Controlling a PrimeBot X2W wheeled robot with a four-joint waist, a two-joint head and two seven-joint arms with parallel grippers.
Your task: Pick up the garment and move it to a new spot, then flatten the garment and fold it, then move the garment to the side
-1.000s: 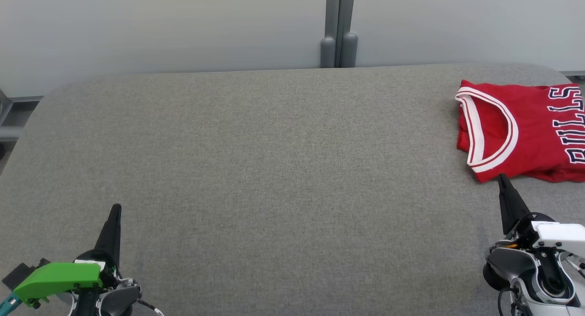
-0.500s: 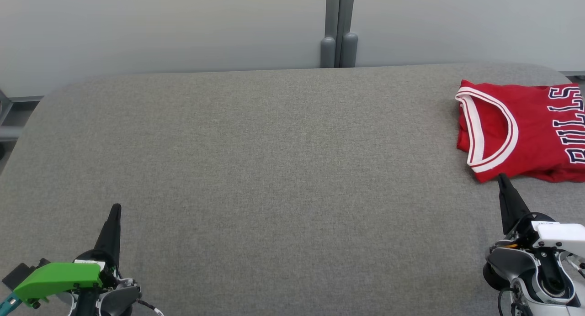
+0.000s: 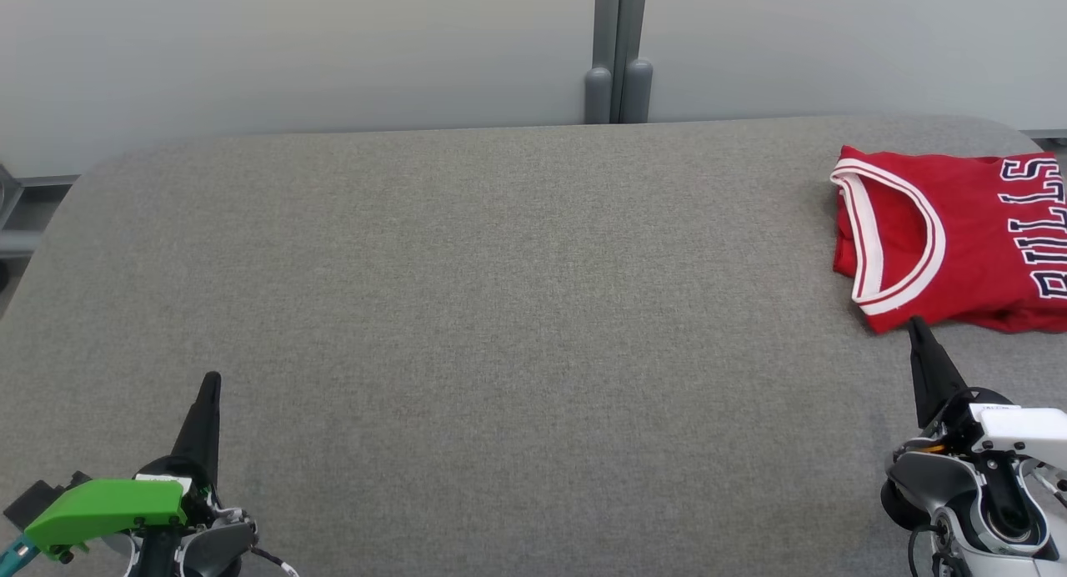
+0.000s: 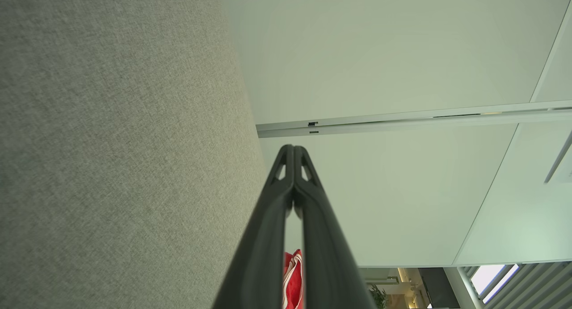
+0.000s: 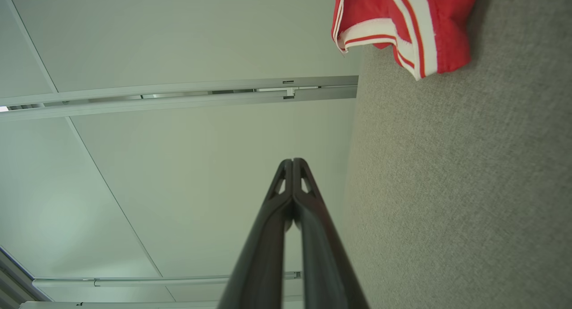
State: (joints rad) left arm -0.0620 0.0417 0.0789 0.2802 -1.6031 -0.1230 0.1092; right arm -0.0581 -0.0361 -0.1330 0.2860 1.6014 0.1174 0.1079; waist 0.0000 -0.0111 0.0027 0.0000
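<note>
The garment point(image 3: 967, 235) is a red jersey with white trim and dark lettering, folded at the far right of the grey table point(image 3: 500, 310), partly cut off by the head view's edge. A strip of it shows between the fingers in the left wrist view point(image 4: 292, 282) and at the top of the right wrist view point(image 5: 402, 27). My right gripper point(image 3: 915, 325) is shut and empty, its tip just short of the jersey's near edge. At the lower left my left gripper point(image 3: 213, 380) is shut too, far from the garment. Both pairs of fingertips press together in the wrist views point(image 4: 293, 147) point(image 5: 292, 160).
The grey fabric-covered table has rounded far corners. Behind it stands a pale partition wall with a grey post point(image 3: 618, 52) at its middle. A green part point(image 3: 104, 506) sits on the left wrist.
</note>
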